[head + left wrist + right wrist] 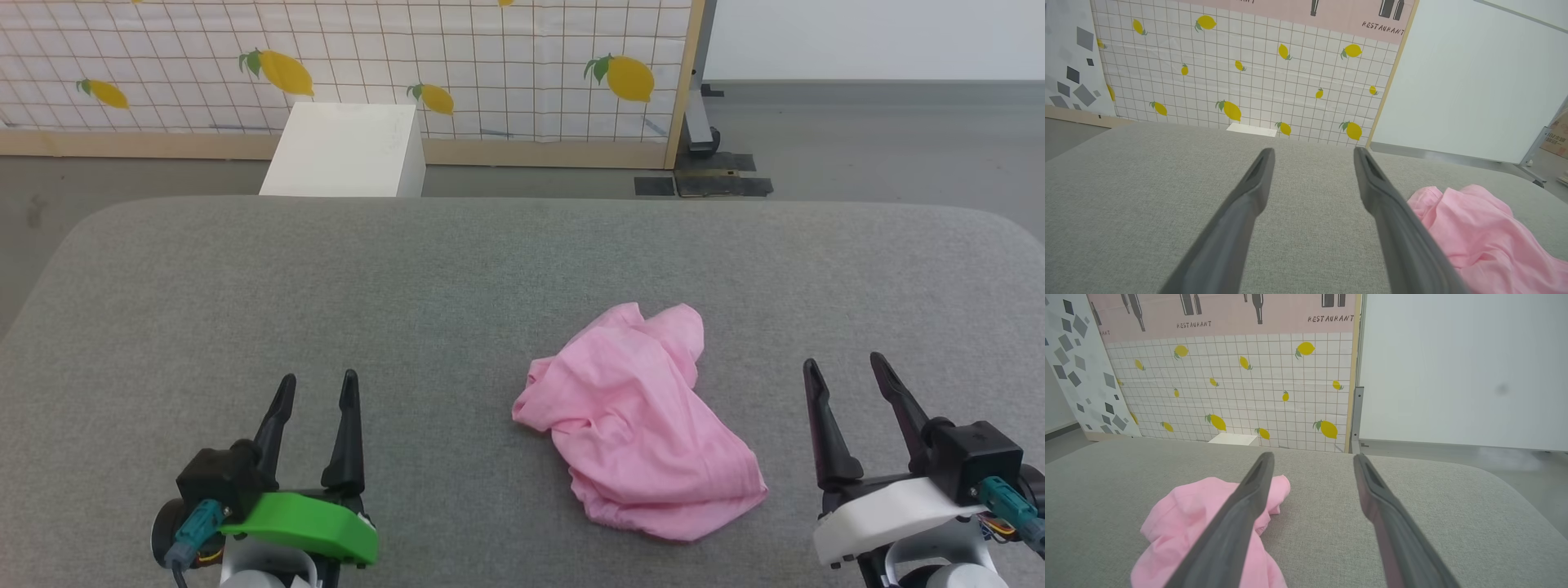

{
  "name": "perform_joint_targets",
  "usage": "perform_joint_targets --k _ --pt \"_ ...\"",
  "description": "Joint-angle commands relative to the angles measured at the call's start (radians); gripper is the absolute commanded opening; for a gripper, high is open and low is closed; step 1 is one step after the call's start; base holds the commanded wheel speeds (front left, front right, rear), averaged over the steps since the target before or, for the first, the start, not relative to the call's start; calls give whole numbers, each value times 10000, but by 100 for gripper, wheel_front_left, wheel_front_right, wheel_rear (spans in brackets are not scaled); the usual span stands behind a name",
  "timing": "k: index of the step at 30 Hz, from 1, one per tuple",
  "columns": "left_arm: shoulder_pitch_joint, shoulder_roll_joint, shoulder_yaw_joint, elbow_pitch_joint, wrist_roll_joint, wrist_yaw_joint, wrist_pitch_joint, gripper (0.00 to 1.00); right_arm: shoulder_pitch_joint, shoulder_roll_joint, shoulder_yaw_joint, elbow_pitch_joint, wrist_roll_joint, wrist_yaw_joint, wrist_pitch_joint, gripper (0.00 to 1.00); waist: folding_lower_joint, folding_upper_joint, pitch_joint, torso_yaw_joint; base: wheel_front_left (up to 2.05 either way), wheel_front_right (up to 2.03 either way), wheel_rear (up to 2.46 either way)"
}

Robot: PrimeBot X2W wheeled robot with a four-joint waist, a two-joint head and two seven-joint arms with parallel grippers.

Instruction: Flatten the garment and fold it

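Partly, the right gripper [1313, 455] hides the crumpled garment [1184, 514].

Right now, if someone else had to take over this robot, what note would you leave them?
Left gripper: open, empty, well above the grey surface.
Right gripper: open, empty, same height on the other side.
Garment: pink, crumpled in a heap on the surface between the two grippers, nearer the right one, touching neither.
Done: nothing yet; no grasp made.
Left: spread the garment flat, then fold it.
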Motion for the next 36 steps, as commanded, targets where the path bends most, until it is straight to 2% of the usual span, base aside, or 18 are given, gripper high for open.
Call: perform_joint_targets --k 1,28,33,36 --pt "148 -59 57 -20 181 -75 -35 100 66 -8 17 18 56 -19 14 100 0 0 14 -1 0 0 0" --pt "44 -597 722 193 956 -579 -35 100 -139 -8 124 41 57 -19 28 100 0 0 275 142 0 0 0" --pt "-25 -632 744 209 1008 -625 -36 100 -935 -8 910 4 -182 -19 380 100 0 0 373 181 0 0 0" --pt "-130 -656 697 184 1019 -652 -36 100 -1740 -8 1751 452 -516 -19 1383 100 0 0 498 295 0 0 0"
